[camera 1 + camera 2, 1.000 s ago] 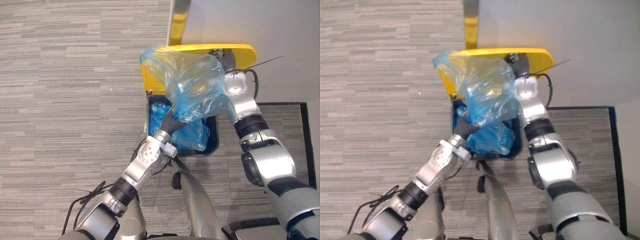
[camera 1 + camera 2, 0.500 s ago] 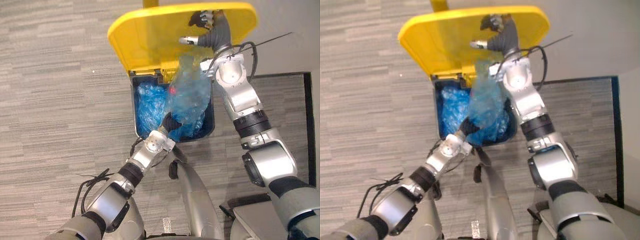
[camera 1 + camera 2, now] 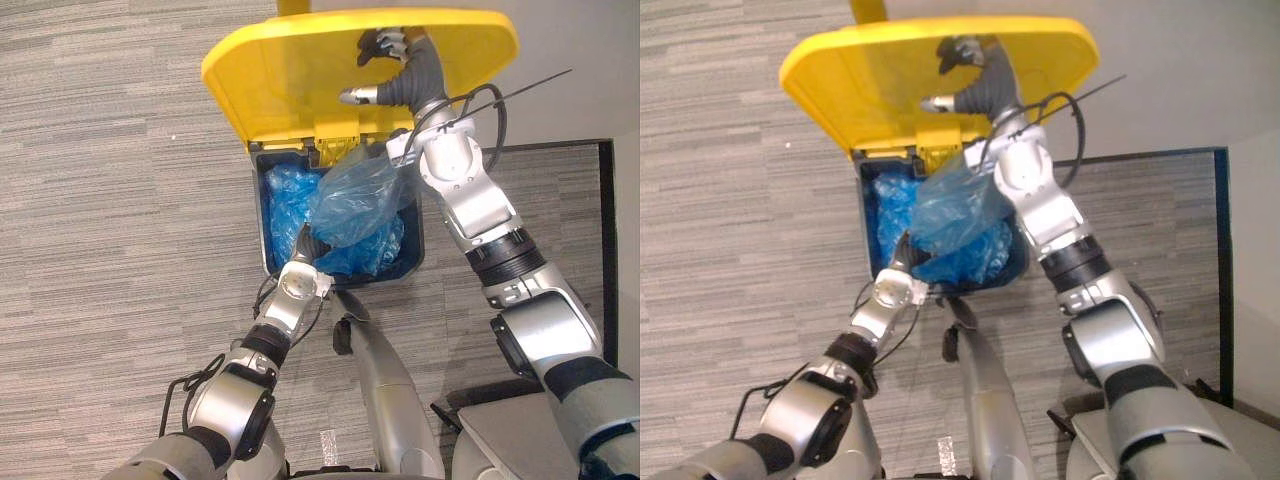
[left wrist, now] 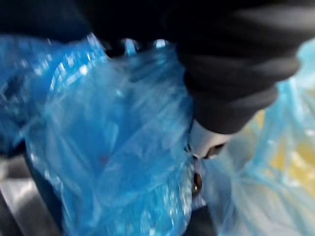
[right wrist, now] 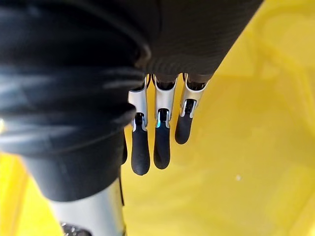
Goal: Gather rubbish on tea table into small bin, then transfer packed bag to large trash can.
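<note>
- Grey carpet point(image 3: 120, 200) lies to the left of the can.
- The left hand point(image 3: 306, 243) reaches down into the open trash can point(image 3: 419, 245), right beneath the blue bag point(image 3: 355, 205). Its dark cover dips behind the near rim.
- In its wrist view the hand is buried in folds of blue plastic, with one bit of silver poking out. I cannot tell whether the fingers are curled on the bag or loose.
- The bag hangs half inside the can. Its lower part rests against the crumpled blue liner point(image 3: 285, 200), and its top sticks up past the far rim, next to the right forearm.
- From the head views it is hard to tell bag from liner where they overlap.
- The yellow lid point(image 3: 280, 70) stands swung up.
- The right hand point(image 3: 390, 50) is up against the lid's underside with its thumb stuck out sideways.
- Close up, its fingers point(image 5: 160, 142) hang straight and side by side, holding nothing. Actual contact with the yellow is unclear.
</note>
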Motion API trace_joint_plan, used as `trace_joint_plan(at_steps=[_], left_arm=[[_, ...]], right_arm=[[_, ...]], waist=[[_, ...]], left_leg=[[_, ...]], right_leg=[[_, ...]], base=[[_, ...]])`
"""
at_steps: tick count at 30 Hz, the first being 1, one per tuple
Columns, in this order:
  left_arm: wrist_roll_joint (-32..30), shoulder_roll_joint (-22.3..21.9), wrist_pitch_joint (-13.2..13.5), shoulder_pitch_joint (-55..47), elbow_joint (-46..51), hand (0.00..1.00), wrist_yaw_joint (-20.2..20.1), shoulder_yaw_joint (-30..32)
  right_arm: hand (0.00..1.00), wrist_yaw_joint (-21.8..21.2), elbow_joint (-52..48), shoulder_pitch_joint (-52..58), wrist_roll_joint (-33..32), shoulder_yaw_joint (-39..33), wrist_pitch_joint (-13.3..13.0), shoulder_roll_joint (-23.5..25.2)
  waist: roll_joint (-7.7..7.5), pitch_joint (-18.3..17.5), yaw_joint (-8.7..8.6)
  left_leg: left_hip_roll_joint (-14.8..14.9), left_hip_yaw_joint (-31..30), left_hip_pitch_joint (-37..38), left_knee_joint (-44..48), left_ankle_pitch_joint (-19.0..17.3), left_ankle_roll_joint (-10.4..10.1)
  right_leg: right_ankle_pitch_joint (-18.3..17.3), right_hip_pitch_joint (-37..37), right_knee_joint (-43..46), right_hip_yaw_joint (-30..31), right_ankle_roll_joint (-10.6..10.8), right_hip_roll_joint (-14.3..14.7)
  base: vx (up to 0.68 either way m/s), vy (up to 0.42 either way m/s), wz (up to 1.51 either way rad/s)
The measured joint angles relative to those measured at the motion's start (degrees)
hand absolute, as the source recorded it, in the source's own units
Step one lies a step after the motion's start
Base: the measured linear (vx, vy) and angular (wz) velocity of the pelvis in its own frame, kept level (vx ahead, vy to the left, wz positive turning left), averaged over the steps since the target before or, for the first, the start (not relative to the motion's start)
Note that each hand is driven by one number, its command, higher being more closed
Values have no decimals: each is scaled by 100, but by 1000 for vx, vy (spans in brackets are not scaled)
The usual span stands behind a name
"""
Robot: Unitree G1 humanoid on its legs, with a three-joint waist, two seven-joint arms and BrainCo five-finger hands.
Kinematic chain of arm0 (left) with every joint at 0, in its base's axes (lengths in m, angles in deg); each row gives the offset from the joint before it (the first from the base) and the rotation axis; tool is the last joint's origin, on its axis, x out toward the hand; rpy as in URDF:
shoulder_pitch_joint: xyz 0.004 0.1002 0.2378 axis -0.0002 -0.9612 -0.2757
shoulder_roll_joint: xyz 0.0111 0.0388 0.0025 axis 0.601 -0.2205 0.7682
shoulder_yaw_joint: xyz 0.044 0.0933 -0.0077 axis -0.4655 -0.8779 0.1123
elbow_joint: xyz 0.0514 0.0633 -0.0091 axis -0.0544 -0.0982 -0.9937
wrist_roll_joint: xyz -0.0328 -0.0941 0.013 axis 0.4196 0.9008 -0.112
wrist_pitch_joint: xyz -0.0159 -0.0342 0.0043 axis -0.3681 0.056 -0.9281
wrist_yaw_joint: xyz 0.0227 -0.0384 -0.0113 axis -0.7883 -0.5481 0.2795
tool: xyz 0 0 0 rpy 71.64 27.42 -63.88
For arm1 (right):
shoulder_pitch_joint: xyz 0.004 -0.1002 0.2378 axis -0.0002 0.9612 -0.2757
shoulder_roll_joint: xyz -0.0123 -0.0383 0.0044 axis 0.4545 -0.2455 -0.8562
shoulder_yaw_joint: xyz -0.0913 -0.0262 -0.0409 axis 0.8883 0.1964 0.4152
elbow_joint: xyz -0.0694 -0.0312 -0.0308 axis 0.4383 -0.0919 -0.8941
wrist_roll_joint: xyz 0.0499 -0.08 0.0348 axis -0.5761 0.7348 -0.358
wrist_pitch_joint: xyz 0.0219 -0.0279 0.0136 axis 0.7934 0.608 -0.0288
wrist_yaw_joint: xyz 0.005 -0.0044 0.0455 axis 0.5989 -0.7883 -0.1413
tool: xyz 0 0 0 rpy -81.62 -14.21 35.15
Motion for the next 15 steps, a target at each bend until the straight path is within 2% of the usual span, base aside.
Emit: trace_joint_plan(at_steps=[9, 12, 15], left_arm=[[5, 62, -68, -545, 464, 0, 94, 94], [27, 276, -44, -1056, 804, 0, 34, 86], [264, 619, 112, -1752, 1068, 0, -164, 100]], right_arm=[[0, -128, -357, 1056, 274, 140, 1, 32], [0, -233, -450, 1568, 455, 8, 3, 151], [0, -334, -459, 2212, 619, -395, 4, 301]], waist=[[-259, -43, 90], [-264, -48, 140], [-279, -84, 214]], left_leg=[[-135, -56, 565, -263, 71, 44], [-214, -92, 814, -367, 110, 113], [-326, -114, 1099, -493, 137, 165]], right_leg=[[-72, 500, 105, -86, 3, -159], [-83, 751, 97, -113, 12, -214], [-112, 1011, 93, -106, 16, -292]], base=[[60, 28, 11], [73, 51, 10], [55, 56, 10]])
